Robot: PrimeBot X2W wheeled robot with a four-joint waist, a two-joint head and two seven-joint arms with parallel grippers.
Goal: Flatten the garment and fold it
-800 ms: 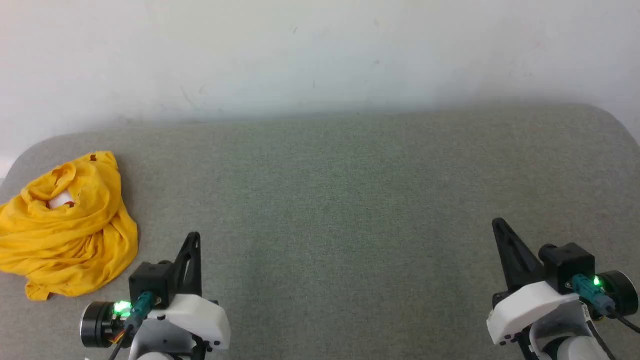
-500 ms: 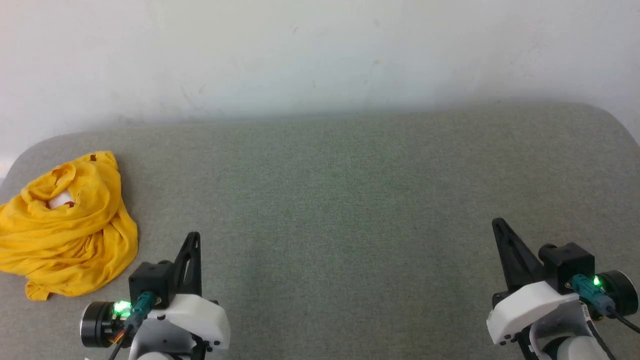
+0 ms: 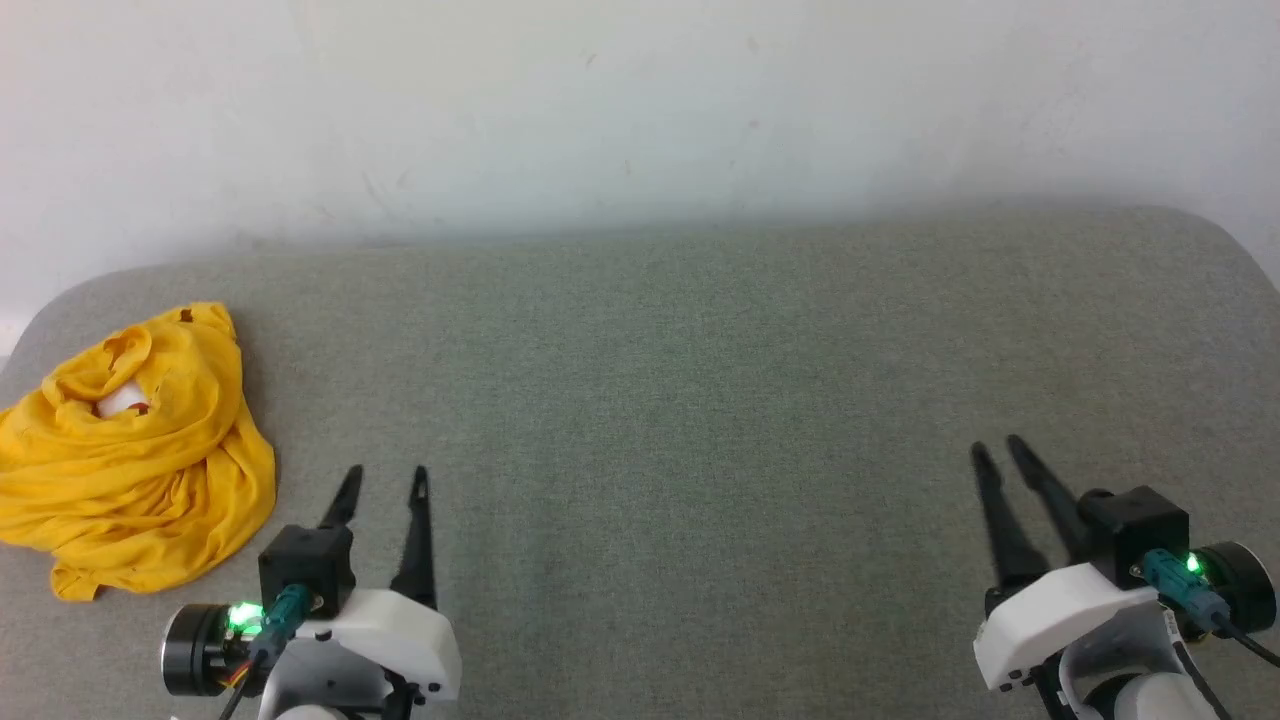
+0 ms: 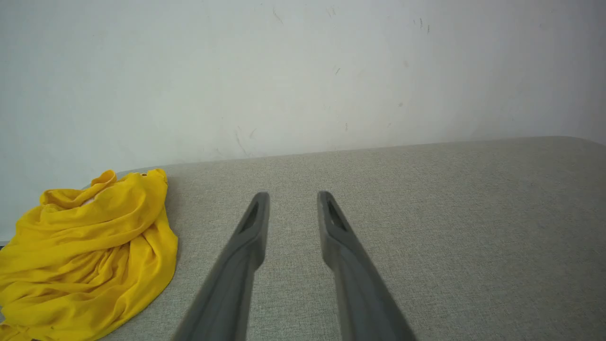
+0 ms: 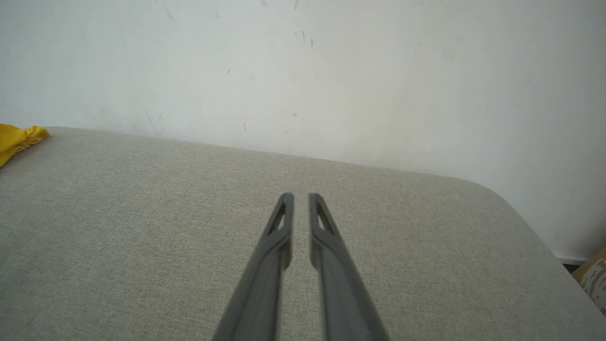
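Note:
The garment (image 3: 150,480) is a bright yellow T-shirt lying crumpled in a heap at the far left of the grey fabric surface (image 3: 700,400), with a small white and red bit of print showing in its folds. In the left wrist view the garment (image 4: 90,255) lies left of my left gripper (image 4: 293,194). In the head view my left gripper (image 3: 386,472) stands open and empty, a short way right of the heap. My right gripper (image 3: 997,446) is far to the right, its fingers parted by a narrow gap with nothing between them. A yellow edge of the garment (image 5: 16,137) shows at the left of the right wrist view.
A pale wall (image 3: 640,110) rises right behind the surface. The surface has rounded back corners, and its left edge runs just beside the heap. A patterned yellowish object (image 5: 594,279) sits below the surface's right edge.
Both grippers have gone from shut to open, the left wider than the right. The arms and the garment have stayed in place.

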